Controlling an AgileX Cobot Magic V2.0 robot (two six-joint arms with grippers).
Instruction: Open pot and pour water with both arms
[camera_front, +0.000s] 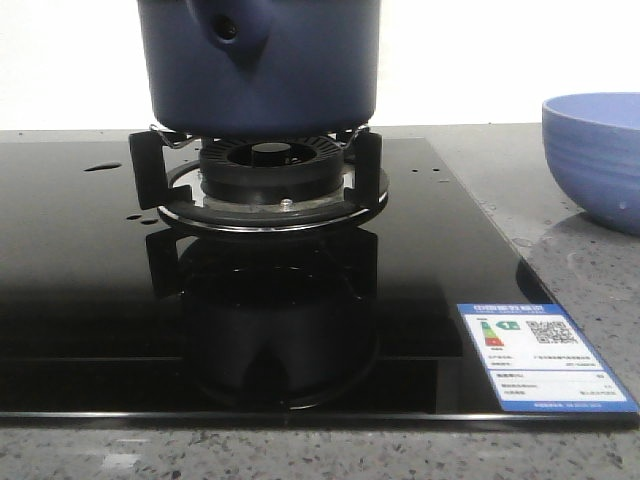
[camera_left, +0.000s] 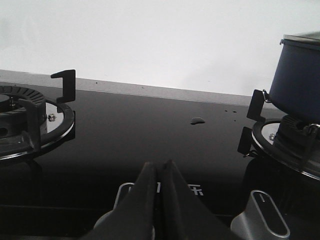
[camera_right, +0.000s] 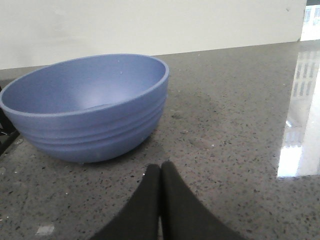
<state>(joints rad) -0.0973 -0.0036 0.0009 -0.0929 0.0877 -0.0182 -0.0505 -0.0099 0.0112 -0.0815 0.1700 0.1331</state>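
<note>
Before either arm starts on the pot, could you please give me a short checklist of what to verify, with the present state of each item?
1. Pot seated on the burner supports: ok, it stands upright on them.
2. Lid on the pot: cannot tell; the front view cuts off its top and the left wrist view shows only its edge.
3. Left tool ready to grasp: not ok, fingers closed, empty, over the glass hob.
4. Right tool ready: not ok, closed and empty, near the bowl.
5. Bowl ready with water for the pot: ok, upright on the stone counter.
6. Hob dry: not ok, a small puddle and drops lie on it.
</note>
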